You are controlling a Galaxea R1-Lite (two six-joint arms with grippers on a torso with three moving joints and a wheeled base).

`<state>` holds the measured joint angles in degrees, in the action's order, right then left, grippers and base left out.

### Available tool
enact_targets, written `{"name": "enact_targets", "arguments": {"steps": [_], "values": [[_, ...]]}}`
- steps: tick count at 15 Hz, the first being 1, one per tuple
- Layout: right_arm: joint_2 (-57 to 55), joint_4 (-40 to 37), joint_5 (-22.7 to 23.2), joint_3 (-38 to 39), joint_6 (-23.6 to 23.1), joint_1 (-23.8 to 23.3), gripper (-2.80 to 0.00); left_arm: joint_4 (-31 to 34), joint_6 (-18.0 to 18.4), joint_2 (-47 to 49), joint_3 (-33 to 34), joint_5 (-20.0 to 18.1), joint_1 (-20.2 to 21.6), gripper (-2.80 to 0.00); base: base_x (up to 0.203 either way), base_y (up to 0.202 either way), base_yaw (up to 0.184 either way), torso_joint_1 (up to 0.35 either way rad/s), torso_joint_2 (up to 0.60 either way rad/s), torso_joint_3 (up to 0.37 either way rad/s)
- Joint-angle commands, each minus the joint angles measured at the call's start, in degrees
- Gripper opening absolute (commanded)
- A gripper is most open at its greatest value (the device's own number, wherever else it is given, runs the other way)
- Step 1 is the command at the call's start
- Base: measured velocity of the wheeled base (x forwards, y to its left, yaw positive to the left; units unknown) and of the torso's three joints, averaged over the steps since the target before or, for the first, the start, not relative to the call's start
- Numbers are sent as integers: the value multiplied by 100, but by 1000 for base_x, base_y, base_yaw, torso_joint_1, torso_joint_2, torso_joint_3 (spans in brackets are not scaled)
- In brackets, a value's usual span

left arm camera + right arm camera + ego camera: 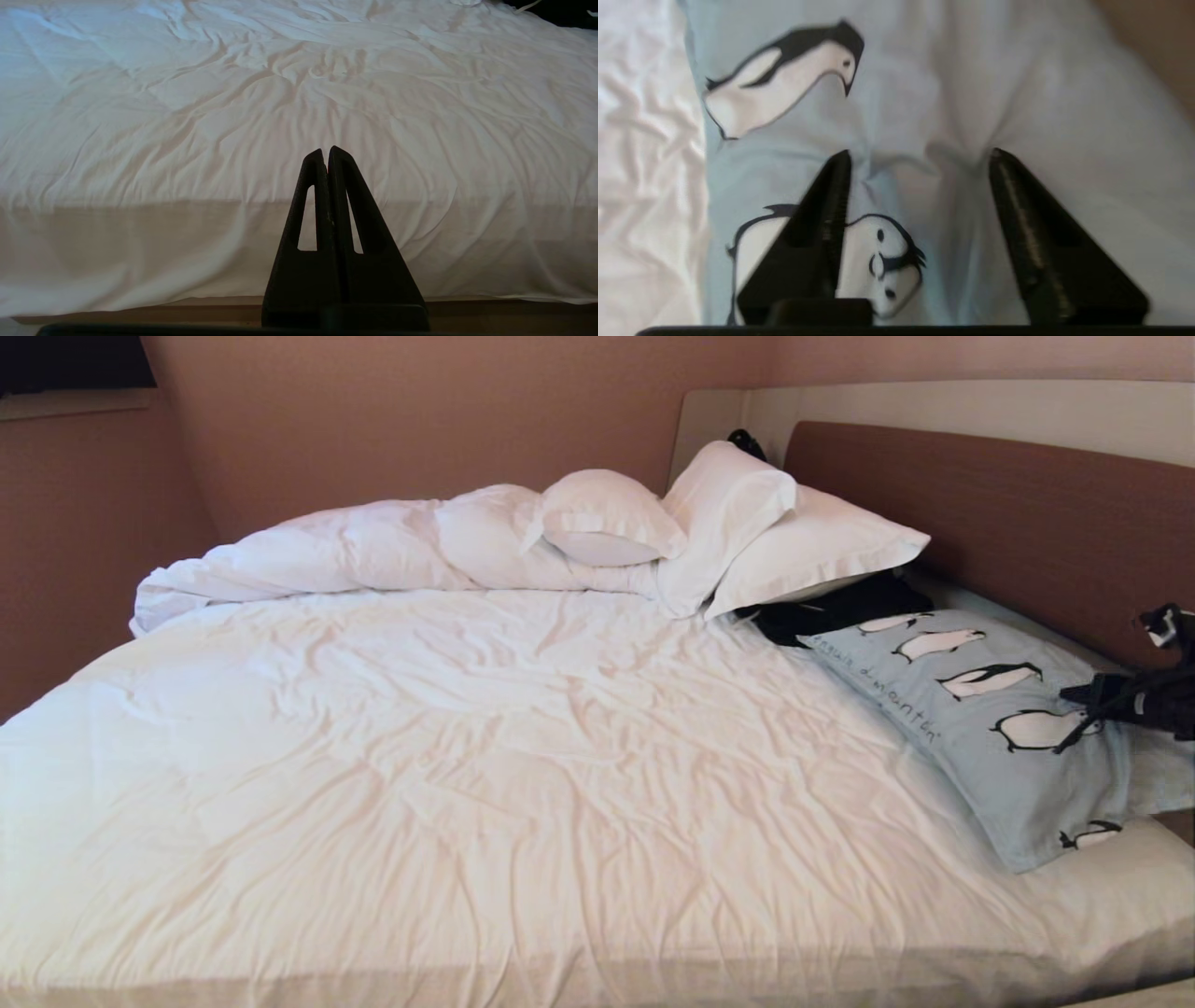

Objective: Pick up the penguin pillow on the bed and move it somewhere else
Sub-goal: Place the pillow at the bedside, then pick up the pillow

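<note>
The right tool (920, 154) stands wide apart, empty, tips just at the penguin pillow (794, 154). The pillow lies on the bed (467, 756). The left tool (327, 151) is pressed closed.

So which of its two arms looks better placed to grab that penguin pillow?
The right. Its right gripper hangs open directly over the penguin pillow, fingers spread above the fabric. The left gripper is shut, by the near edge of the bed, away from the pillow.

R hand (920, 154) fingers apart; L hand (327, 151) closed.
</note>
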<state>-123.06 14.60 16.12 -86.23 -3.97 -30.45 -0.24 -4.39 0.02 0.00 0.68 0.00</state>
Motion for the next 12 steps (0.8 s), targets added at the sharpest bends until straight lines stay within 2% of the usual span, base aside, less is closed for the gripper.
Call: {"name": "enact_targets", "arguments": {"steps": [1,3,5,6,12], "values": [[413,16,22,140,1,-74,0,-2,-10,-2,18,2,0,-280,0,0,0,0,0,0],[565,6,71,230,7,-121,0,-2,-1,-2,18,2,0,-280,0,0,0,0,0,0],[1205,-16,191,418,13,-262,0,-2,-5,-2,18,2,0,-280,0,0,0,0,0,0],[1325,-28,229,459,15,-321,-280,-2,-8,-2,18,2,0,-280,0,0,0,0,0,0],[1064,-16,278,416,19,-383,-280,-2,-1,-2,18,2,0,-280,0,0,0,0,0,0]]}}
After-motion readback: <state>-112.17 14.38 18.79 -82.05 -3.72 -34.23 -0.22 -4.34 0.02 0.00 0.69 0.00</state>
